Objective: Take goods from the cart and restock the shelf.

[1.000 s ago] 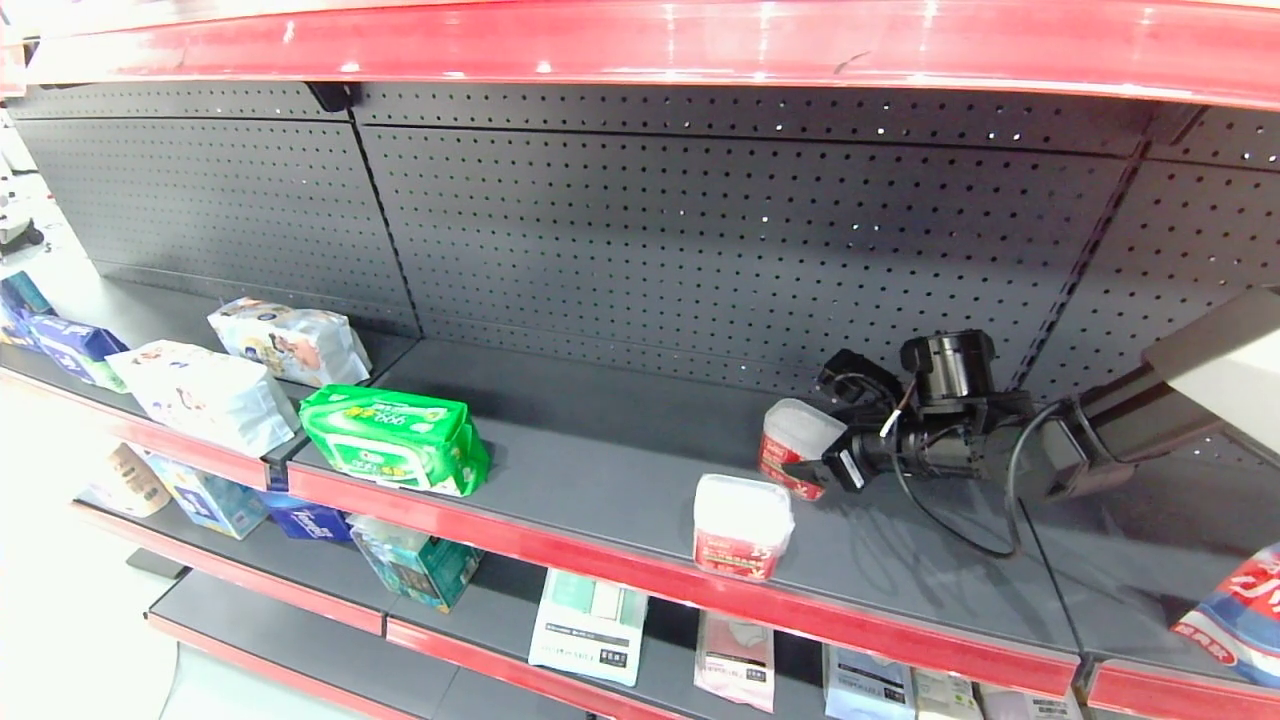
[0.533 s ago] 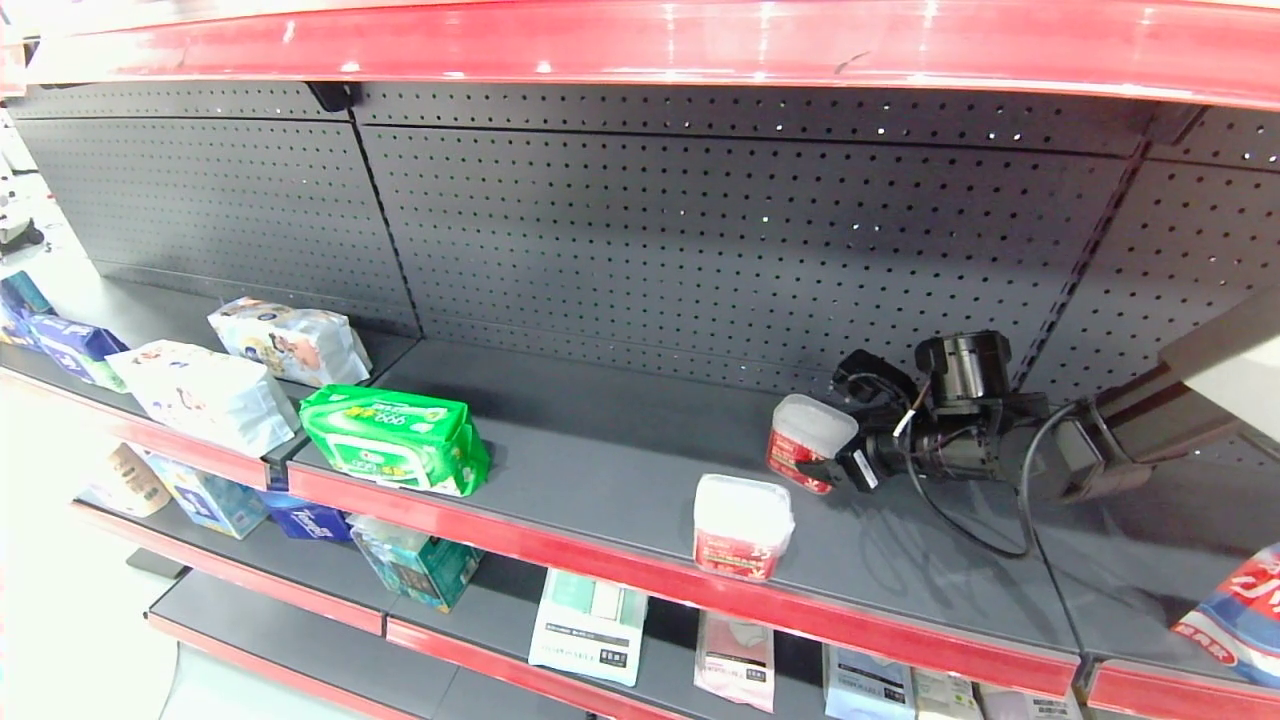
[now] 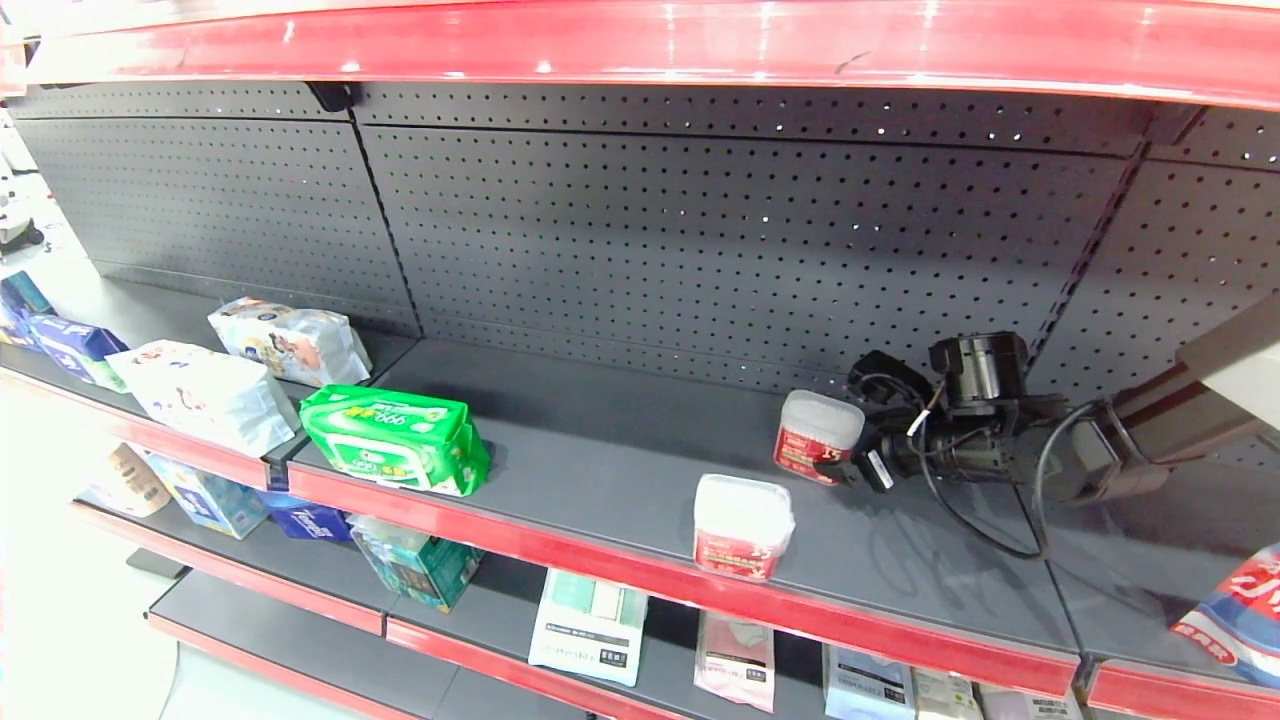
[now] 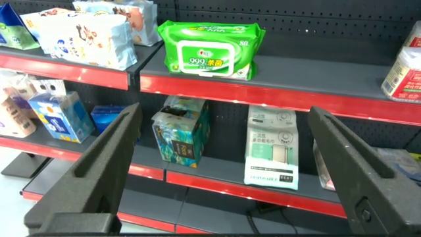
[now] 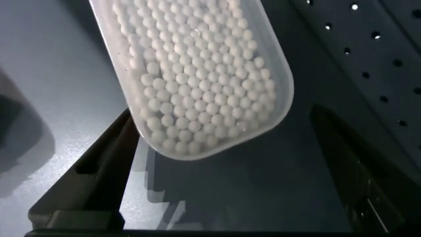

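A small white tub with a red label [image 3: 818, 437] sits tilted on the grey shelf [image 3: 600, 470], toward the back right. My right gripper [image 3: 868, 460] is just to the right of the tub, at its side. In the right wrist view the tub's clear end, full of white beads [image 5: 197, 72], lies ahead of the gripper [image 5: 222, 117], whose fingers are spread wide, one touching its edge. A matching tub [image 3: 742, 524] stands at the shelf's front edge. My left gripper [image 4: 223, 115] is open and holds nothing, facing the lower shelves below a green wipes pack [image 4: 210, 56].
The green wipes pack [image 3: 395, 438] and white tissue packs [image 3: 205, 393] sit on the shelf's left part. A red and blue bag [image 3: 1235, 605] lies at the far right. Boxes and packets fill the lower shelves [image 3: 590, 625]. A perforated back panel [image 3: 700, 230] closes the rear.
The right gripper shifted to the right and slightly back. The tub, tilted at the gripper before, still leans toward it.
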`<state>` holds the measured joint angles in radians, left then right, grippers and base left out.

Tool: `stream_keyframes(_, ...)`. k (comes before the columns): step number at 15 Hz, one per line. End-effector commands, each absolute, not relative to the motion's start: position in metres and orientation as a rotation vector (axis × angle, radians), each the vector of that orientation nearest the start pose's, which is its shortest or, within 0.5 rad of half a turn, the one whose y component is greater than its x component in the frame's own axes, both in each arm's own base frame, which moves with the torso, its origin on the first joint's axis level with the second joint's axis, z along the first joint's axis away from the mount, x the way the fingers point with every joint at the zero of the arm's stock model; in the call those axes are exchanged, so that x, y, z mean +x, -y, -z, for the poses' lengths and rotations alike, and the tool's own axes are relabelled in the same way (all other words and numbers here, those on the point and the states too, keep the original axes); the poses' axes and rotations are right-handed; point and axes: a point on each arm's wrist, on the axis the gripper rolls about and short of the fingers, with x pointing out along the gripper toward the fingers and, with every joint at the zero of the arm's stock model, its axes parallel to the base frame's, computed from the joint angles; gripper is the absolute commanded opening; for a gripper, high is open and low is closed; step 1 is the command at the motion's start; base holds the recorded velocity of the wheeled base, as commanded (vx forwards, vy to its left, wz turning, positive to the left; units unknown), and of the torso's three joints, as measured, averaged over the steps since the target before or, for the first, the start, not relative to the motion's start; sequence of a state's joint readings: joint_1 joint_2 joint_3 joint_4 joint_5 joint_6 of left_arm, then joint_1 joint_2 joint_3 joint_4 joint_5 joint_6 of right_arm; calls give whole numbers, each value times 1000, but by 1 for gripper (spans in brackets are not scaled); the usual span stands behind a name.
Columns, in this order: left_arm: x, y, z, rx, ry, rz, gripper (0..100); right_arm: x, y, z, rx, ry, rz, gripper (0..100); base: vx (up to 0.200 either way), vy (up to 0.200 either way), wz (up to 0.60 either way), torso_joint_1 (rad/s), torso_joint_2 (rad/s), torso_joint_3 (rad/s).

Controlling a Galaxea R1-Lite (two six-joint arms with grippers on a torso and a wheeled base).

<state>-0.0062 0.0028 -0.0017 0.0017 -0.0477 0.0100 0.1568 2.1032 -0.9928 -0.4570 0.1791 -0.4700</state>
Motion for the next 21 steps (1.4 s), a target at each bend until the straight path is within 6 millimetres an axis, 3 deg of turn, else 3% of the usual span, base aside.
stream_keyframes(1,-23,1,-76,9,-3,54,100,373,-62,-75,-441,-565,-469,100,0,0,0,0,0,0)
stream_keyframes(11,-23,1,-76,11,-3,55,100,372,-43,-75,-453,-588,-388,100,0,0,0,0,0,0)
stream_keyframes(17,-23,1,-76,11,-3,54,100,356,-35,-80,-445,-604,-370,100,0,0,0,0,0,0)
stream_keyframes(21,-23,1,-76,11,-3,54,100,364,-33,-85,-462,-597,-282,100,0,0,0,0,0,0)
